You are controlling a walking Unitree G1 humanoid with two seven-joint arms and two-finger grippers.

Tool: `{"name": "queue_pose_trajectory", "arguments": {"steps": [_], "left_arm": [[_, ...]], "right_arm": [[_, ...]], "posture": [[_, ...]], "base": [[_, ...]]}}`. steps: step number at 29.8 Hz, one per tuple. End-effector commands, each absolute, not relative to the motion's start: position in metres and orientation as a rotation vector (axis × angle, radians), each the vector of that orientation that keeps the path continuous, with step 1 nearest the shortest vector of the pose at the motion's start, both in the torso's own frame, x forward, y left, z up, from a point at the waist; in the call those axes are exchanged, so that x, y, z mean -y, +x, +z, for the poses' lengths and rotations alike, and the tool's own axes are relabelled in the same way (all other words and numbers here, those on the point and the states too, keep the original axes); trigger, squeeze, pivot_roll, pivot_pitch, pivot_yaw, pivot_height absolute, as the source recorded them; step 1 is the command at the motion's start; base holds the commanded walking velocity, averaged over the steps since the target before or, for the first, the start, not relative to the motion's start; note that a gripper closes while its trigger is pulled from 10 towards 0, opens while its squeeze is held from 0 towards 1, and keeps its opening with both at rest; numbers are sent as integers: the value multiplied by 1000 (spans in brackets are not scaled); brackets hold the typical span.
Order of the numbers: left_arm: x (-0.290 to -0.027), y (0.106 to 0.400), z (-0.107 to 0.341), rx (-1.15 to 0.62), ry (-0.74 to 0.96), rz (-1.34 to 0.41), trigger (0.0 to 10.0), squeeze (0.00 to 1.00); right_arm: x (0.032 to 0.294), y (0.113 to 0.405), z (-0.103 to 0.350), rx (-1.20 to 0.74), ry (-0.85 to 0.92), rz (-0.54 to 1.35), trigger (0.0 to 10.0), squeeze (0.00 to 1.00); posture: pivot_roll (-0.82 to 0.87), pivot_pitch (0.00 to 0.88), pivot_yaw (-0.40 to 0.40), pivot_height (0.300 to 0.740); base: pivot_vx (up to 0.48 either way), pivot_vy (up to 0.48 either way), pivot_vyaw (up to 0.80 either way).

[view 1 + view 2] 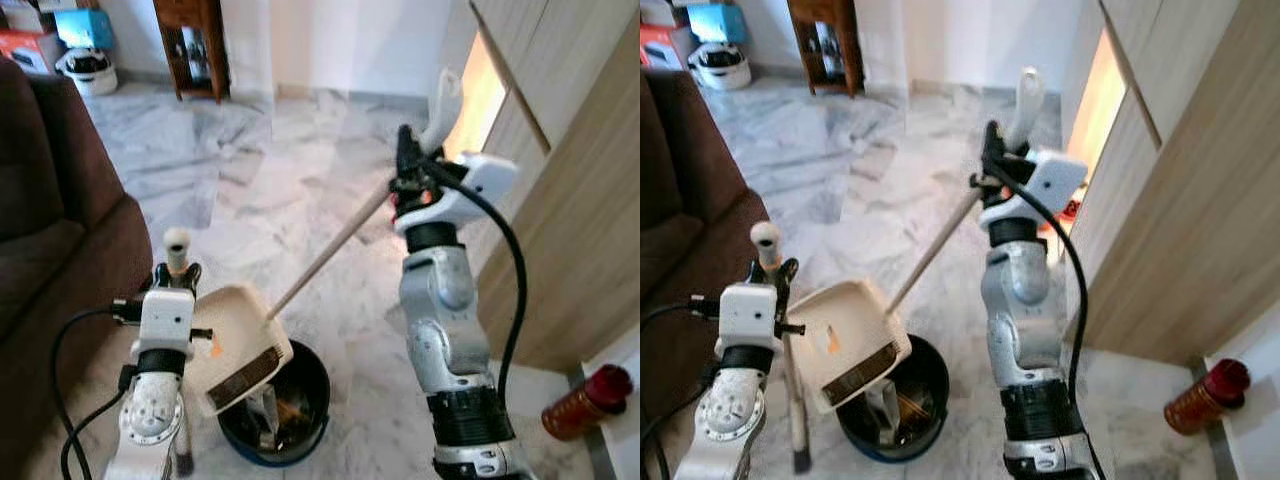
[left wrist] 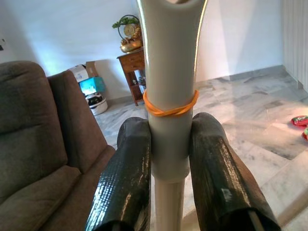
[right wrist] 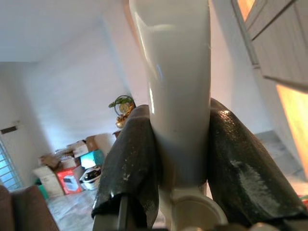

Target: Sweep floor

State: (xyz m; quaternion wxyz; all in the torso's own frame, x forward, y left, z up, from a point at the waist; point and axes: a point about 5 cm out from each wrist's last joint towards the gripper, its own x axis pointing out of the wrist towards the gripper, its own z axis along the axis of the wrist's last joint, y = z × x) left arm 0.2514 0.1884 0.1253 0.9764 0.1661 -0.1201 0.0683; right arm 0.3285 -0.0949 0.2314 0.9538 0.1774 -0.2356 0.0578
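While one dustpan [image 1: 235,345] tips, two grippers [image 2: 171,159] [image 3: 180,159] clamp handles

Glossy marble floor [image 1: 300,170]; cream plastic dustpan [image 1: 235,345] (smudged); fabric sofa [image 1: 60,230].

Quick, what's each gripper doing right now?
Left gripper: shut on the broom handle.
Right gripper: shut on the dustpan handle.

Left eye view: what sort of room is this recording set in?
Most likely a home living room. A brown sofa stands on the robot's left on a marble floor, with a wooden side table and boxes by the far wall, and pale wooden cabinet doors on the right.
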Motion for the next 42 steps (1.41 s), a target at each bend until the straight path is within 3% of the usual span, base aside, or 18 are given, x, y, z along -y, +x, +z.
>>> {"name": "queue_pose_trajectory", "arguments": {"steps": [1,18,24,31,42], "left_arm": [[-187,251,134,286,334,130,10000,0],[-189,251,135,294,338,131,10000,0],[-188,252,136,295,335,128,10000,0],[-190,252,136,298,335,130,10000,0],[-189,252,137,303,331,126,10000,0]], "right_arm": [[91,323,249,567,370,137,10000,0],[91,313,258,681,316,82,10000,0],[71,301,256,705,304,148,10000,0],[33,276,257,788,182,356,10000,0],[12,256,262,858,159,441,10000,0]], "posture": [[167,0,2,740],[185,0,4,740],[184,0,6,740],[188,0,8,740],[184,0,12,740]], "base": [[0,0,0],[0,0,0],[0,0,0],[0,0,0],[0,0,0]]}}
